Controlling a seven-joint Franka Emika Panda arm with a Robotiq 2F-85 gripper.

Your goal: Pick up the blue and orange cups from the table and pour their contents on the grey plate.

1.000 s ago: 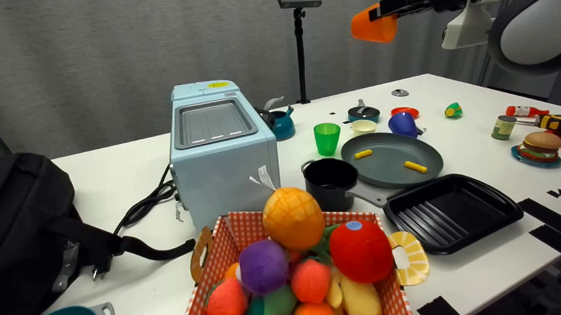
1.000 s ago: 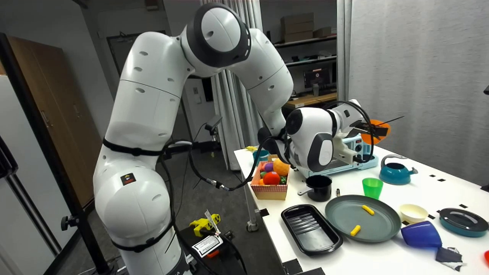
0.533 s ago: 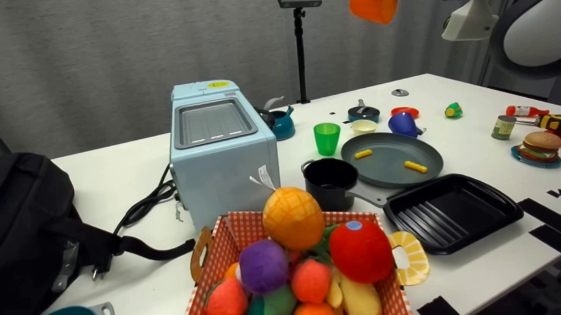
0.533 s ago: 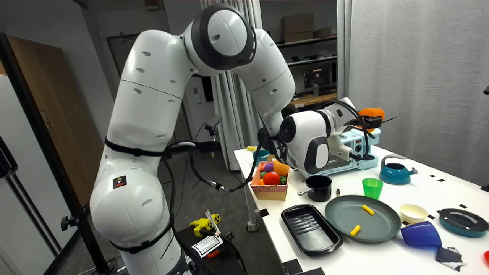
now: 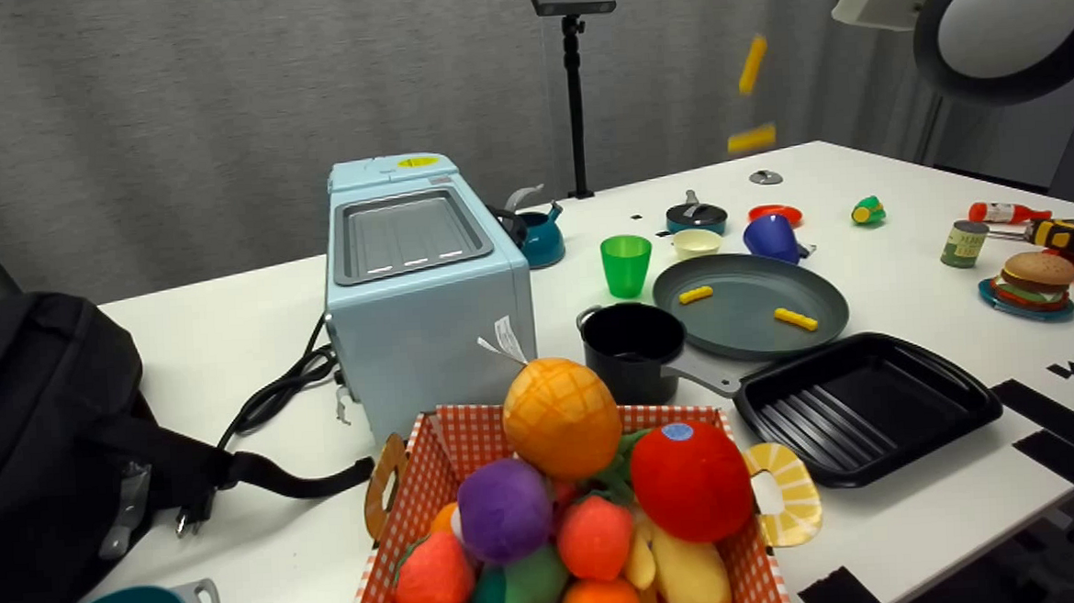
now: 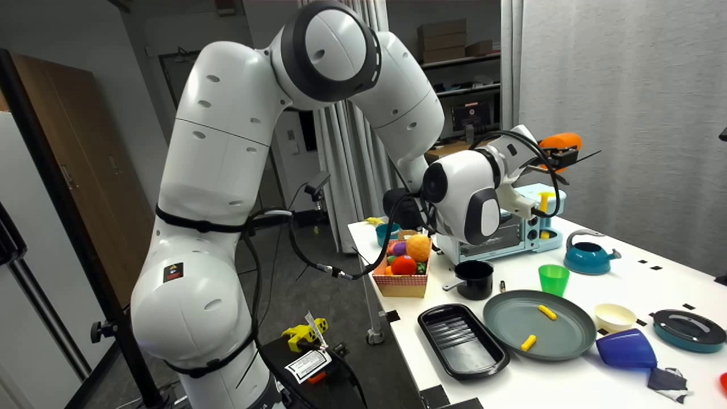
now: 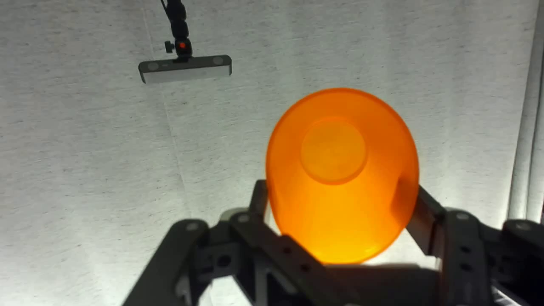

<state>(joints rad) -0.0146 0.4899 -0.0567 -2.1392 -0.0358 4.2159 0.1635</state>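
In an exterior view, pot (image 5: 631, 375) and tray (image 5: 873, 403) obstruct the grey plate (image 5: 742, 316) from near; just right, the table (image 5: 910, 309) is free.

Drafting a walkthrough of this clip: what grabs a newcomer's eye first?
Two yellow bits caught in mid-air, upper right in an exterior view. Next, the bright orange cup gripped in the hand, right of centre in the wrist view. Then the red-checked basket of toy fruit, low in an exterior view.

Orange cup (image 7: 342, 182) raised higher; two yellow bits (image 5: 752, 65) now midair beneath.
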